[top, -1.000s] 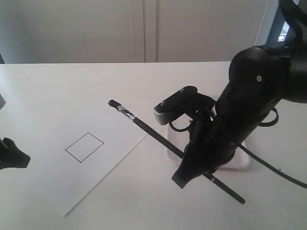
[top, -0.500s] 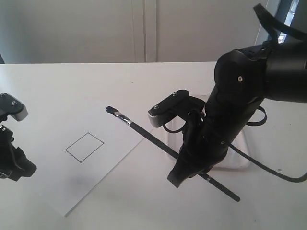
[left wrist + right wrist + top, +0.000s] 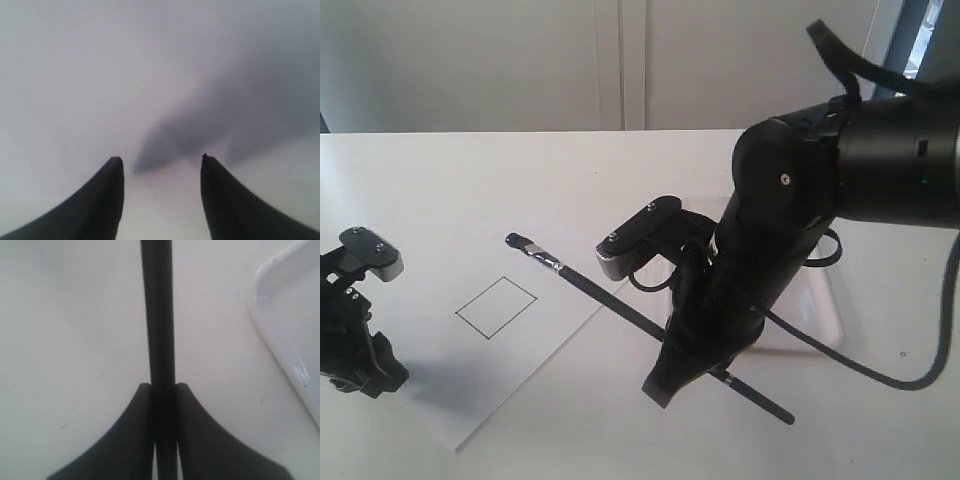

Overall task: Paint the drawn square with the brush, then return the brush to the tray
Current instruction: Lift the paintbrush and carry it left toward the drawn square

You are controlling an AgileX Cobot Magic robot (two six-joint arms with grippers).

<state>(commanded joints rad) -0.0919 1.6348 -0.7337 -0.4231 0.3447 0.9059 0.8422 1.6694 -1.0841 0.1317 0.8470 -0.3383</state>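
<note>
The brush (image 3: 605, 296) was held tight by its black handle in the right gripper (image 3: 162, 387). Its dark tip was pointed out over the paper sheet (image 3: 520, 370), near the drawn square (image 3: 496, 306) but not on it. Only a thin black outline was seen there, with no paint inside. The tray (image 3: 820, 312) was partly hidden behind the right arm. The left gripper (image 3: 160, 160) was spread wide with nothing in it, low beside the paper's left edge.
</note>
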